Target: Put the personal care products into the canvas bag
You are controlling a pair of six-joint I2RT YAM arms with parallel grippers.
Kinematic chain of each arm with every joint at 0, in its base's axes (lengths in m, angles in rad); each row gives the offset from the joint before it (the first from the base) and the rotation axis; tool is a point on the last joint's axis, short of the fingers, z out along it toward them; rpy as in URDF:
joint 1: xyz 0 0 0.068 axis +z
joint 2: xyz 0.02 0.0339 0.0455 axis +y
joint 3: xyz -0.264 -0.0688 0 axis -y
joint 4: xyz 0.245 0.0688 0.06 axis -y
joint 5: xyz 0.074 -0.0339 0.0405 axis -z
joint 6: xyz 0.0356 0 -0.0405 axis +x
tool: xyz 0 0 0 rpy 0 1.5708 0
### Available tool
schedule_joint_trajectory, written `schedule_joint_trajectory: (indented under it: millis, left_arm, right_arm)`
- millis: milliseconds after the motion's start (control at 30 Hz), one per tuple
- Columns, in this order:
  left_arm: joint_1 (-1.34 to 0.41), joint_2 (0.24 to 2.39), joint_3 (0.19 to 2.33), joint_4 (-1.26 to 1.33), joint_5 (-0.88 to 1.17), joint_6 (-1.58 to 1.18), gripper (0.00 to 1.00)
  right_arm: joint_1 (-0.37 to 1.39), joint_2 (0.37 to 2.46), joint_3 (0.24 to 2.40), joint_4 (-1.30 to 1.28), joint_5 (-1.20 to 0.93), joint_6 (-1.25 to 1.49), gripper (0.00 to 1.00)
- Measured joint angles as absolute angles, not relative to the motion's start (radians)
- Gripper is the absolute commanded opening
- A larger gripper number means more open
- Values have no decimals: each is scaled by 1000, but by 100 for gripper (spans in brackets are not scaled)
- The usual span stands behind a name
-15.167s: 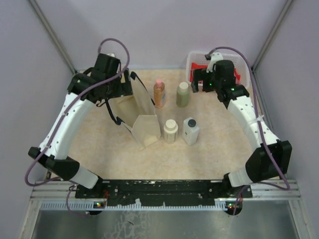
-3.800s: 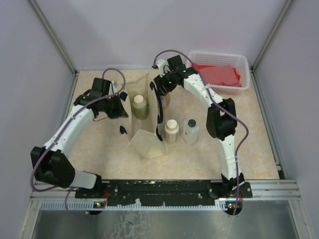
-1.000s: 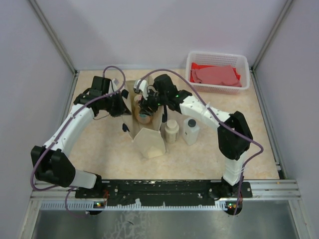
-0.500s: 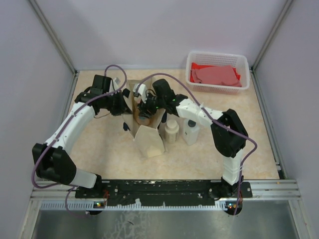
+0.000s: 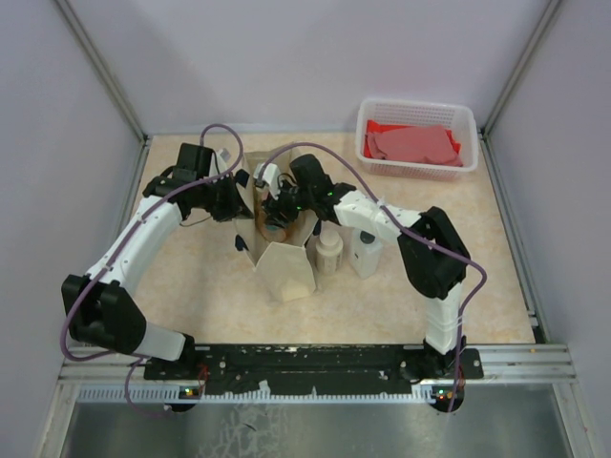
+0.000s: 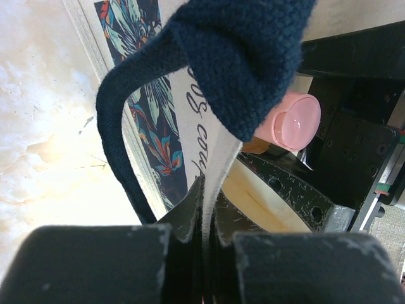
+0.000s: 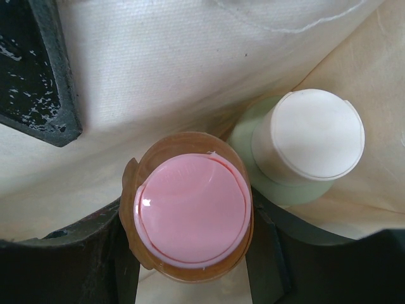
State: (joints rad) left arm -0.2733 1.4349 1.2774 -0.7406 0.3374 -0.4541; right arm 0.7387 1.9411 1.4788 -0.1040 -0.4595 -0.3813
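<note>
Lowered further, the right gripper (image 7: 193,253) clasped the orange bottle (image 7: 190,218) inside the canvas bag (image 5: 284,272), the left gripper (image 6: 205,231) pinching its rim; release looked due next.

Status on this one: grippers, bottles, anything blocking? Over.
Left gripper shut on bag rim. Right gripper inside bag, shut on orange bottle; green bottle beside it. Cream bottle, white bottle outside bag. Nothing blocking.

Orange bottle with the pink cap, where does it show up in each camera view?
Top external: orange bottle upper centre, down inside the canvas bag.
Left wrist: orange bottle right of centre, its cap showing past the bag's edge.
Right wrist: orange bottle lower centre, between the right gripper fingers.
Shared landmark: the canvas bag.
</note>
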Motion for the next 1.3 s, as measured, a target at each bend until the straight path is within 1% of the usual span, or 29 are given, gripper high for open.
schedule_joint_trajectory:
  millis: [67,200,300,333,400,467,600,933,1000,1100,1300]
  left_arm:
    - [-273,1435,1277,-741,337,-454,5]
    - [-273,1435,1277,-741,337,-453,5]
    - [-273,1435,1277,-741,337,-452,5]
    - [-273,1435,1277,-741,337,-452,5]
    - [-273,1435,1278,-741,337,-452,5]
    - [-273,1435,1279,-741,337,-452,5]
    - [-273,1435,1281,-741,337,-451,5]
    - [-273,1440,1285,-744,337,-447,6]
    - [-273,1447,1294,-750,337,-445,6]
    - [-273,1455,1304,-756,337,-440,6]
    - [-273,1468,1314,-764,340,-425,6]
  right_arm:
    - [740,1941,1479,-104,-453,-380,53]
    - [744,1941,1479,-105,-439,-374,65]
    - [744,1939,1479,-105,-419,-372,77]
    - [744,1937,1479,-105,-410,-370,80]
    - [744,1930,1479,-106,-389,-365,83]
    - [744,1914,1479,-114,-375,-355,86]
    - [744,1853,1479,-126,-361,-336,87]
    - [727,1546,1491,-181,-297,-275,96]
    - [709,1495,1510,-220,-255,-250,98]
    - [676,1446,1543,-297,-147,-220,99]
    - [618,1422,1555,-518,62,-177,99]
